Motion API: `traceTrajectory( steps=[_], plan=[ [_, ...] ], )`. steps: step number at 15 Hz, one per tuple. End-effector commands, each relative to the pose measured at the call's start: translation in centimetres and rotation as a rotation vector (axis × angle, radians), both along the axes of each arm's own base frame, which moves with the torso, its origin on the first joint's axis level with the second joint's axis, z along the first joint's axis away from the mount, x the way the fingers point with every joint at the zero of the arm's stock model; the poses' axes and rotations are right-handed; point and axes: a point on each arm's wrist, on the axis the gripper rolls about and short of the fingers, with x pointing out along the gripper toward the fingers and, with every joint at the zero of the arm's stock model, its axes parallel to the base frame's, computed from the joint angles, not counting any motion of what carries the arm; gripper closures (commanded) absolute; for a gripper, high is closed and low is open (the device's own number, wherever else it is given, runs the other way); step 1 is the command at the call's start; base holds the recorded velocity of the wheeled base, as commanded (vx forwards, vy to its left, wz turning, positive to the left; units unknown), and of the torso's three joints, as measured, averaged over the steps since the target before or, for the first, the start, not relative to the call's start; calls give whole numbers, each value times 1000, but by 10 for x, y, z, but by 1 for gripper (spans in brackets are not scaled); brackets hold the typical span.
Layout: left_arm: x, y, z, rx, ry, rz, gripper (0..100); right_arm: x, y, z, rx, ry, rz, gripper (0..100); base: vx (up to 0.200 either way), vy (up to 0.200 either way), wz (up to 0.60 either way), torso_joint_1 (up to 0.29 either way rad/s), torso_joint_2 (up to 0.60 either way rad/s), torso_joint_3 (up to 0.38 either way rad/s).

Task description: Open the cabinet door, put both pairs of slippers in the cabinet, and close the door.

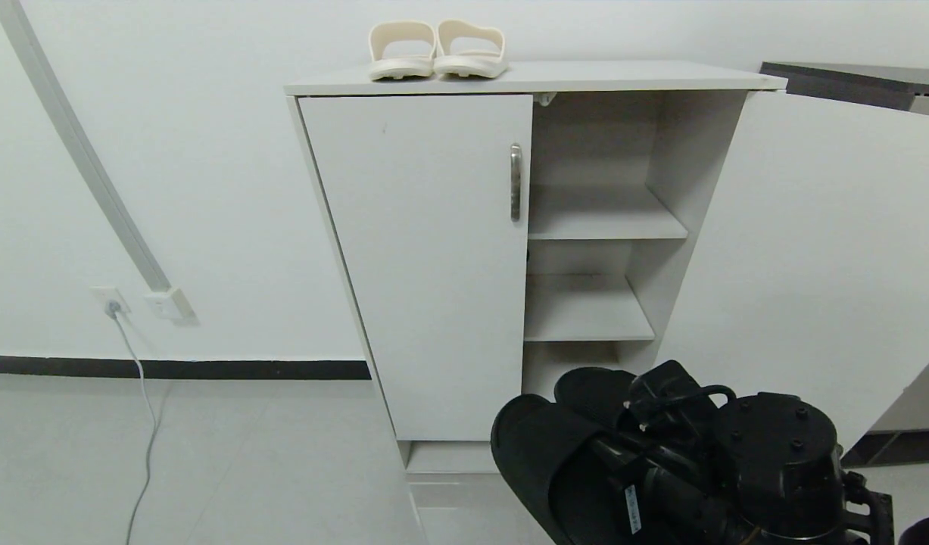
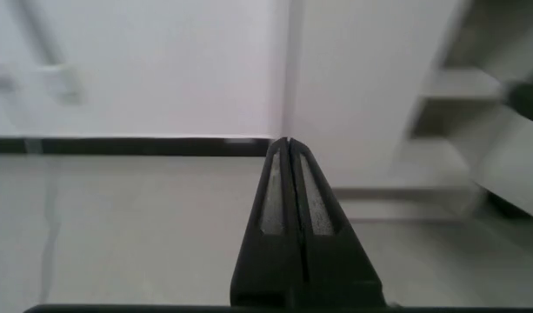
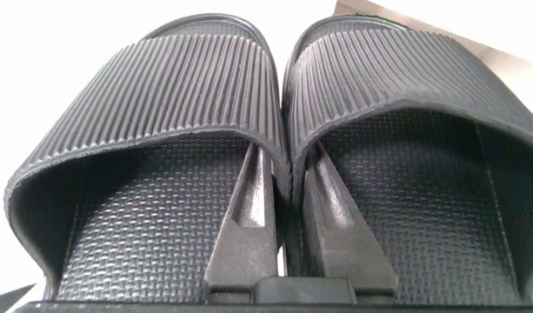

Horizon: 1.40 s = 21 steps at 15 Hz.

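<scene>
You have the cabinet (image 1: 623, 76) at the centre of the head view, standing against the wall. Its left door (image 1: 426, 265) is shut, with the metal handle (image 1: 515, 182) upright on its inner edge. The right door (image 1: 812, 265) is swung wide open toward 3 o'clock, exposing 2 shelves: the upper shelf (image 1: 600, 216) and the lower shelf (image 1: 585, 310). The cream slippers (image 1: 436, 50) sit side by side on the cabinet top at 12 o'clock, toes facing you. The black slippers (image 1: 555, 446) are at 5 o'clock, off the floor, in front of the open compartment and below the lower shelf. Your right gripper (image 3: 286, 174) has them: 1 finger sits inside each slipper, and the fingers are narrowed until they pinch the 2 touching inner strap walls between them. Your left gripper (image 2: 288, 152) is fully closed, its pads pressed flat together with nothing between them, held above bare floor (image 1: 244, 454). A wall socket (image 1: 110, 301) is at 9 o'clock, and its cable (image 1: 142, 424) trails down to the floor.
</scene>
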Motion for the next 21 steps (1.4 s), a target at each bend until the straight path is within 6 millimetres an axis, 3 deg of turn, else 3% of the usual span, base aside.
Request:
traceTrajectory(
  steps=[1, 5, 8, 10, 12, 14, 21],
  plan=[
    [-1, 0, -1, 25, -6, -19, 100, 0, 1, 0, 1, 0, 1, 100, 0, 0, 0, 0, 0, 0],
    [-1, 0, -1, 4, -5, -16, 100, 16, 17, 5, 24, -37, -68, 100, 0, 0, 0, 0, 0, 0],
    [-1, 0, 0, 1, -7, -14, 100, 40, 47, 2, 32, -119, -291, 100, 0, 0, 0, 0, 0, 0],
    [-1, 0, -1, 1, -5, -14, 100, 59, 57, -6, 26, -147, -445, 100, 0, 0, 0, 0, 0, 0],
    [-1, 0, -1, 1, -5, -16, 100, 70, 55, -21, -4, -138, -515, 100, 0, 0, 0, 0, 0, 0],
    [-1, 0, -1, 1, -5, -14, 100, 72, 55, -20, 1, -142, -521, 100, 0, 0, 0, 0, 0, 0],
    [-1, 0, 0, -1, -7, -9, 100, 77, 53, -27, -11, -130, -532, 100, 0, -171, 0, 4, 2, -1]
  ],
)
